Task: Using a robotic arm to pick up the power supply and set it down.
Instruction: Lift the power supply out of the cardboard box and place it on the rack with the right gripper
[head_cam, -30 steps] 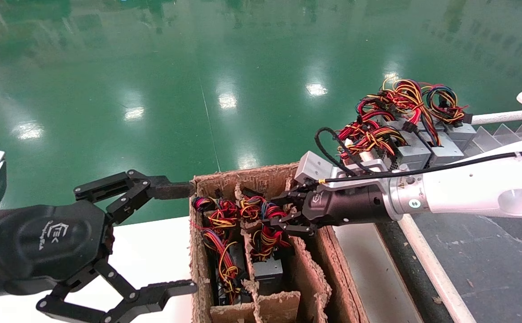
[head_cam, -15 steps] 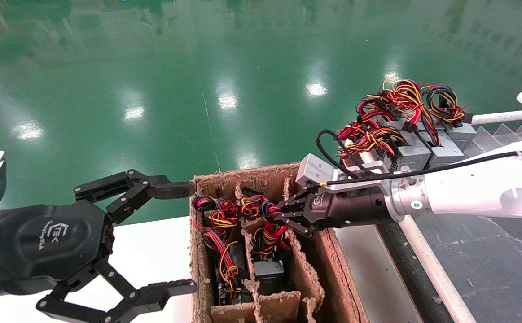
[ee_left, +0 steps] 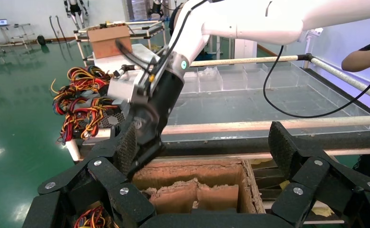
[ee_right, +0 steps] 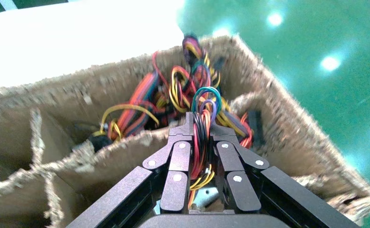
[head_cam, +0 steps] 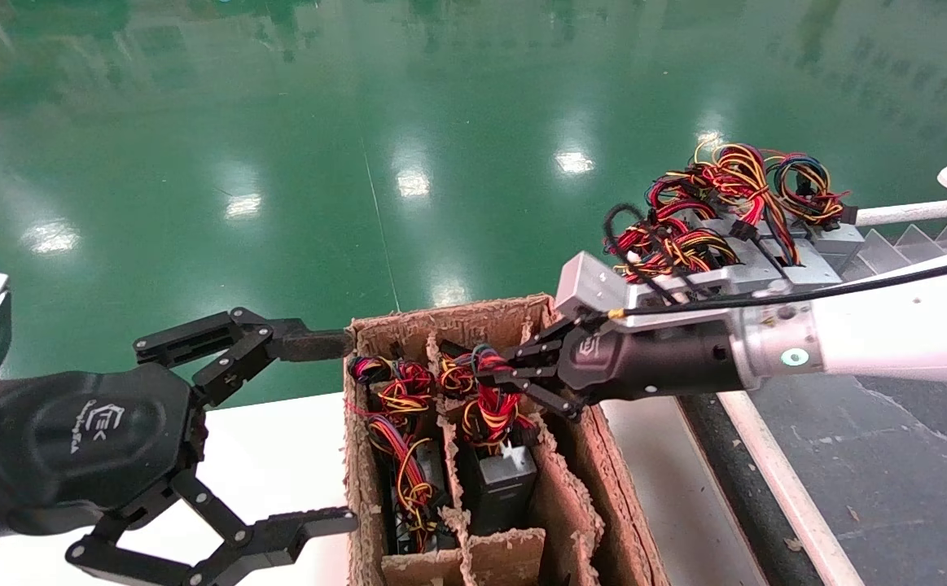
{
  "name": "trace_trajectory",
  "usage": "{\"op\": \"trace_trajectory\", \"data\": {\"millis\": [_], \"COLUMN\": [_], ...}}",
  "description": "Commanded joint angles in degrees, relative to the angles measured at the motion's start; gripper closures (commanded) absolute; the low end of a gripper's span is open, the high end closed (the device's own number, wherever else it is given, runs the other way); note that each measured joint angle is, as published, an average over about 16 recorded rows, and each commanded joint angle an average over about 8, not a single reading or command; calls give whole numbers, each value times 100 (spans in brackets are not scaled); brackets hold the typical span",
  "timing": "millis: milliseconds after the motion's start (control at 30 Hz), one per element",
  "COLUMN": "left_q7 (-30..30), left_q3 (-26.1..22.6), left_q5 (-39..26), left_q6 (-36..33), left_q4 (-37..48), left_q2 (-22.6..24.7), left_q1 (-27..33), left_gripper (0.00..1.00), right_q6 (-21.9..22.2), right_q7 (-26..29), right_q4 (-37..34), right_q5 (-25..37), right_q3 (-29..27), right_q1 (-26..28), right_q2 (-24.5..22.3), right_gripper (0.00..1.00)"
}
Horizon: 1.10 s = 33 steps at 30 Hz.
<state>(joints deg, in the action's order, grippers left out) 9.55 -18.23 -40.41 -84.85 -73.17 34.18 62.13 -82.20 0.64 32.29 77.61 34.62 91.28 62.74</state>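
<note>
- Head view: a torn cardboard box (head_cam: 579, 521), split by ragged dividers into narrow cells, stands between a white table on the robot's left and a dark conveyor edged by a white rail on its right.
- The robotic arm (head_cam: 888, 342), white-sleeved and reaching in from the right, holds its right gripper (head_cam: 499, 381) over the box's middle cells.
- The right wrist view shows that gripper's fingers (ee_right: 179, 164) pinched nearly together on a bundle of red, yellow and orange wires (ee_right: 201, 137); it grips the wires, not the metal case.
- The power supply (head_cam: 499, 480), a grey box, hangs from those wires with most of its body down inside its cell, tilted slightly, its top near the divider tops.
- Gripping the wires looks like a choice forced by the tight cell: the walls leave the fingers no room beside the case.
- A second wired unit (head_cam: 408, 480) sits in the neighbouring cell, just beside; its cables lie close to the held bundle and could snag.
- The frayed divider edges crowd the case on both sides, so a straight upward lift seems the safest path.
- More grey wired units (head_cam: 750, 260) are lined up on the conveyor behind the arm, probably the place to set this one down.
- The left gripper (head_cam: 310, 431) is parked over the white table, its jaws spread wide and empty, the upper fingertip well above the box, only overlapping its corner in the head view.
</note>
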Motion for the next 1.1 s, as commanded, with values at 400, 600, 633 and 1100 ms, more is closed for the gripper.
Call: {"op": "trace_trajectory", "data": {"millis": [400,600,633,1100], "left_q7": [-1,-2,-2,-3], "left_q3": [-2,-4,-4,-6], "left_q5": [2,2,3,4], "left_q6": [1,1,2,3], "left_q4": [0,0,0,0], "left_q2": [-1,-1,-2,-3], "left_q1": [1,1,1,1], "left_gripper": [0,0,0,0], "right_q6": [-256,-98,-59,81], "right_q7": [507,817,862,993], "right_q4": [1183,1739,1807,1883], "right_q5": [-906,-1389,-1449,-1699], "right_q3": [-638,-1079,-1145,-1662], "right_q1": [35,122,141,188], "right_q2": [-829,-1341,-1423,-2553], "right_gripper": [100,100,100,100]}}
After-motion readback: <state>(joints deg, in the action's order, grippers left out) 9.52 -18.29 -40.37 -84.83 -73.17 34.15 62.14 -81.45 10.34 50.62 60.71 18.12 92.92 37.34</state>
